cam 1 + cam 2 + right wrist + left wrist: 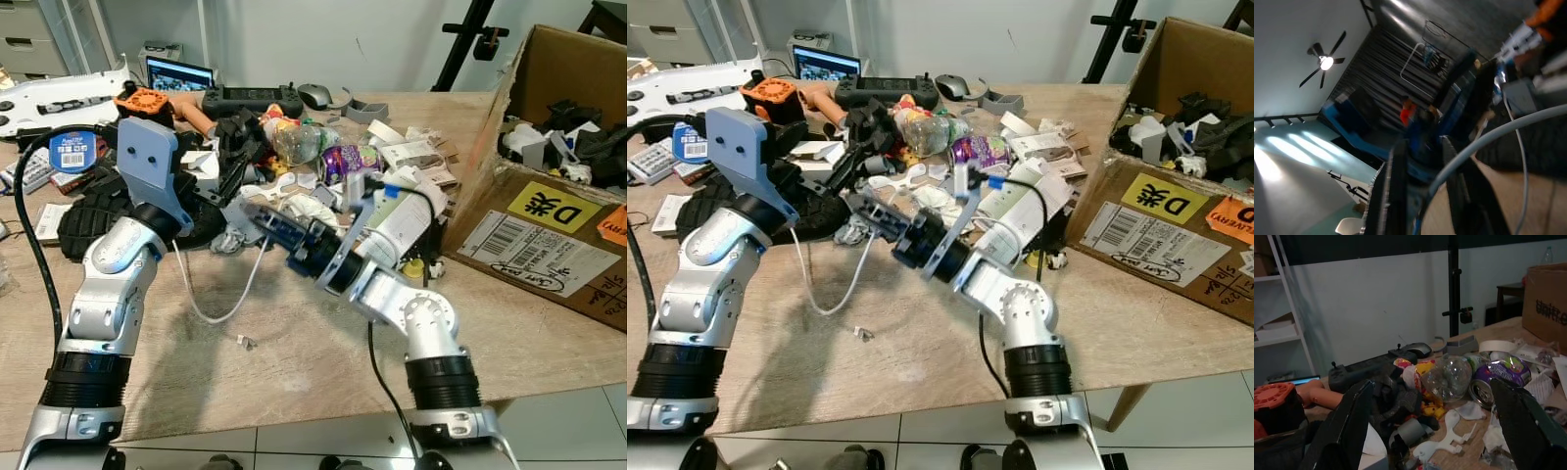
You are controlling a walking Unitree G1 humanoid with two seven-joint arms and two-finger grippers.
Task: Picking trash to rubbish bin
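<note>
1. We are lifting a white cable clear of the trash pile with the right gripper (257,217). Its fingers are lying close together, nearly closed. The right wrist view is blurred, but they are gripping the white cable (230,294).
2. The left gripper (1435,431) is hovering over the left side of the pile, fingers spread wide, holding nothing.
3. To do this step well, we are suggesting: keep the fingers closed firmly on the cable, lift straight up before swinging.
4. Other trash waiting in the pile: a clear plastic bottle (1449,377) and a crushed purple can (1501,377), lying side by side, touching.
5. The cardboard box (549,235) is standing open on the table's right end, apparently serving as the bin. It is already holding white, grey and black scraps (558,137).
6. The swing to the box is needing clearance over its near wall.
7. Risk: the cable snagging and dragging clutter along.
</note>
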